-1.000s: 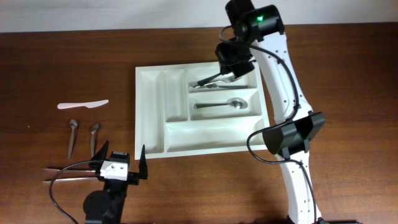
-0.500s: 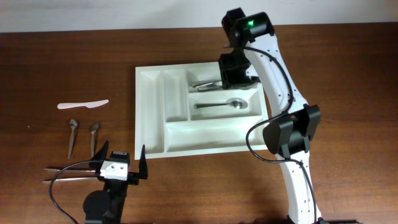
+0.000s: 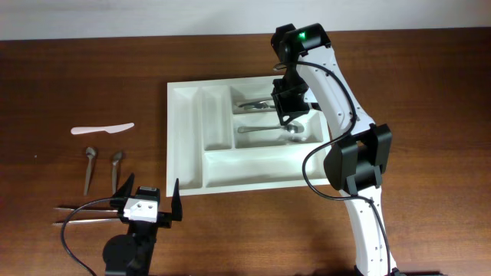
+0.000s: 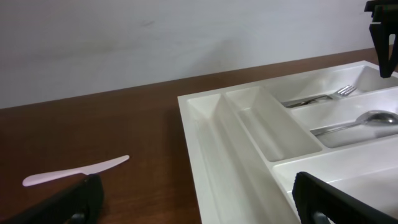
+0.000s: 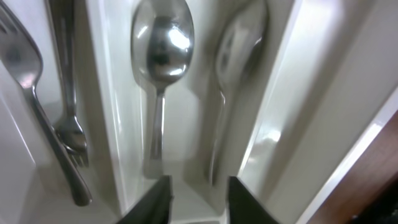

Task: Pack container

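- The container [image 3: 253, 165] is lying in the middle of the table [image 3: 61, 77], slightly right of centre, with its 2 narrow compartments on the left.
- The right gripper [image 3: 288, 115] is being held low over the far-right compartments. Its fingers [image 5: 152, 199] are being kept partly apart, and nothing is being gripped between them.
- The forks [image 3: 255, 103] are lying in the far compartment and a spoon [image 5: 163, 50] in the one just nearer. A fainter spoon shape beside it may be a second spoon or a reflection off the wall; this cannot be told.
- The left gripper [image 3: 151, 192] is being held wide open and empty at the near-left of the table.
- A white knife [image 3: 102, 129], 2 small spoons [image 3: 90, 169] and some long thin pieces [image 3: 84, 211] are lying left of the container, outside it.
- Judged from this, a placing step is being finished. The right arm is best lifted straight up before being swung away, so that no handle is caught or dragged over a divider.
- The next piece is best gripped mid-handle, so that it hangs level when lowered.
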